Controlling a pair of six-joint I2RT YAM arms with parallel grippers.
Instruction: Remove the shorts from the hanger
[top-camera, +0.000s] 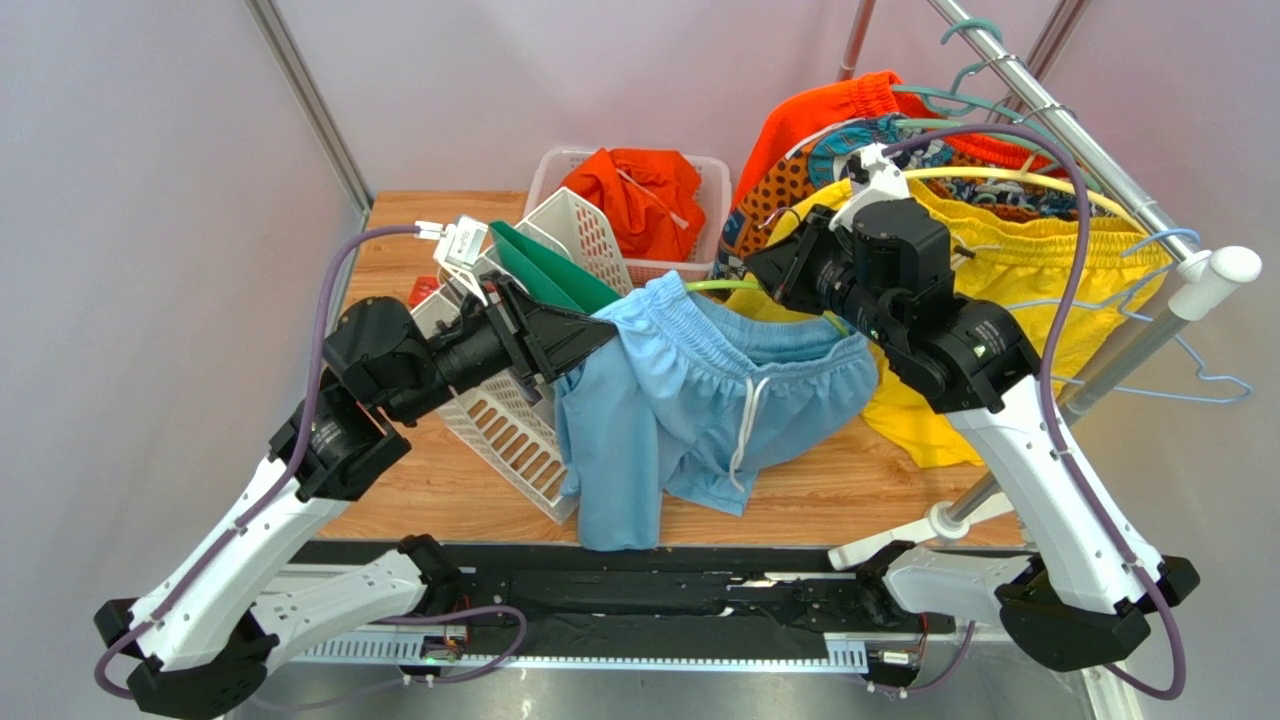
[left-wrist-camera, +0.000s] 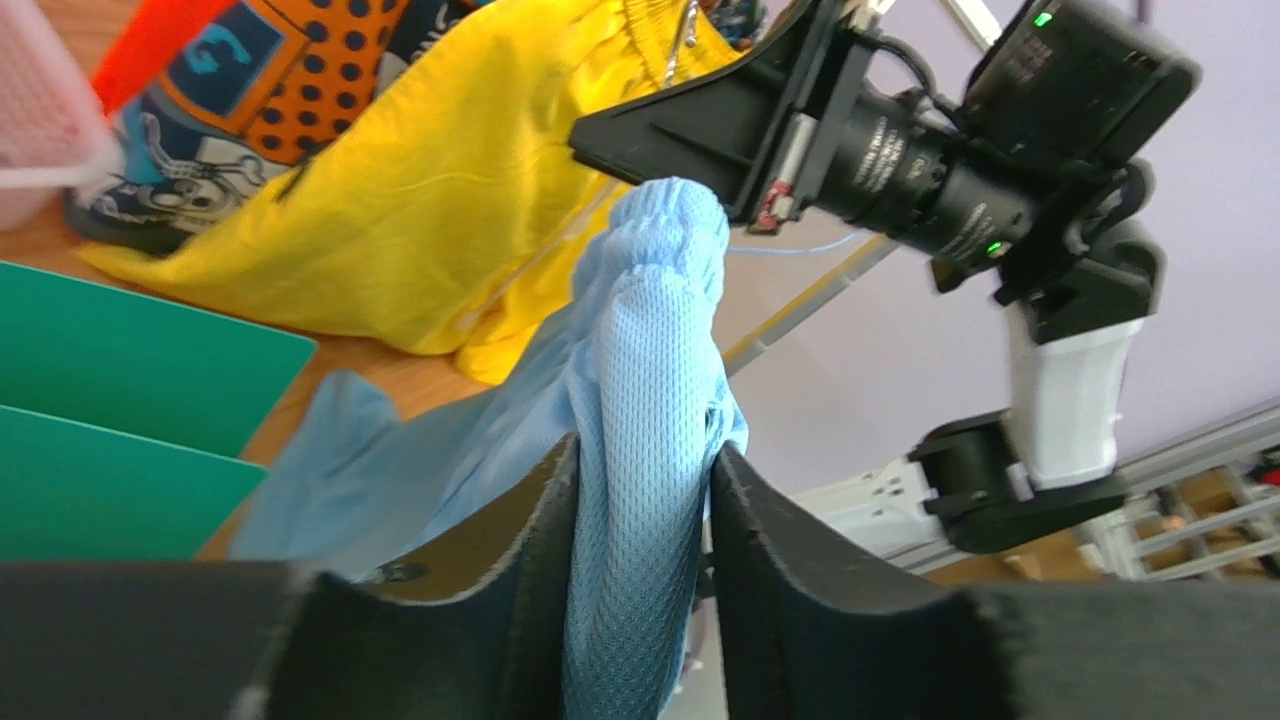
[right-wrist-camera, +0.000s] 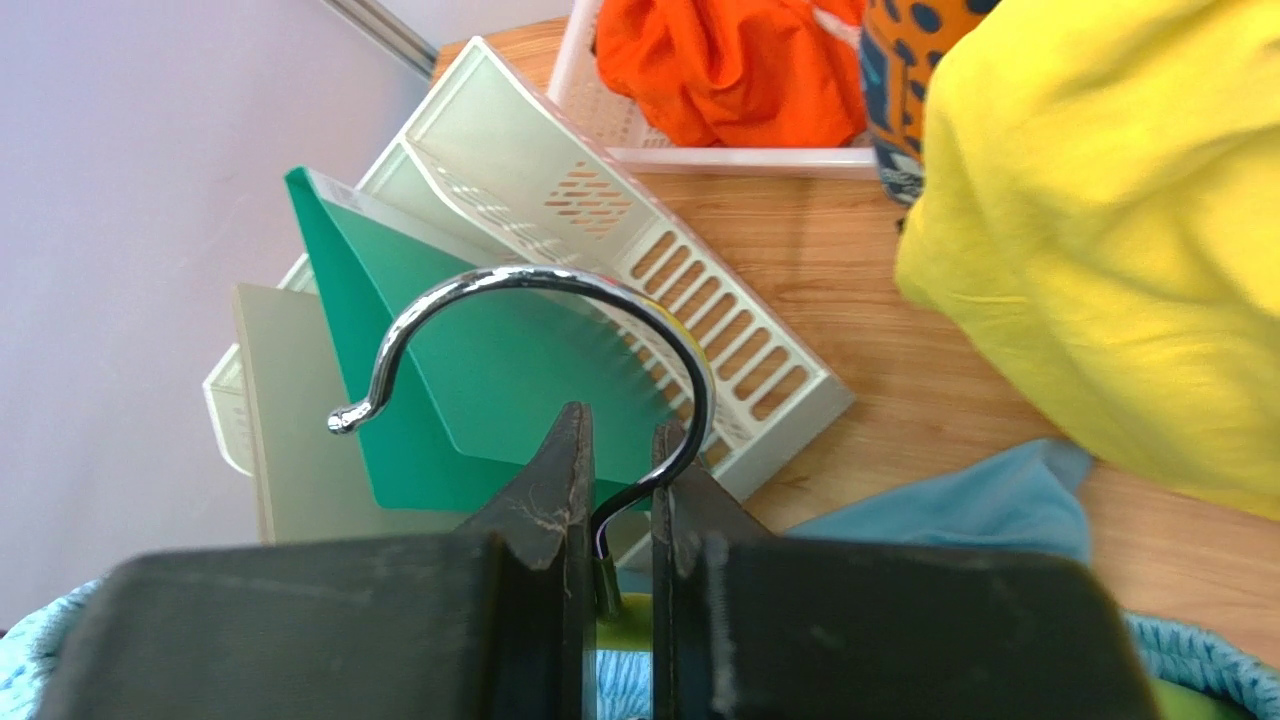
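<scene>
1. Left gripper (left-wrist-camera: 643, 473): partly open around light blue shorts (top-camera: 706, 398), frame centre.
2. Right gripper (right-wrist-camera: 619, 458): pinches hanger hook (right-wrist-camera: 519, 281), just right of them.
3. Waistband spans left-right between our grippers.

Pair 1: light blue mesh shorts (top-camera: 706, 398), elastic waist bunched, white drawstring (top-camera: 747, 428) dangling, draped on a yellow-green hanger (top-camera: 718, 285), legs hanging down. Pair 2: bright orange shorts (top-camera: 643, 195), crumpled inside the white basket (top-camera: 559, 162).
</scene>
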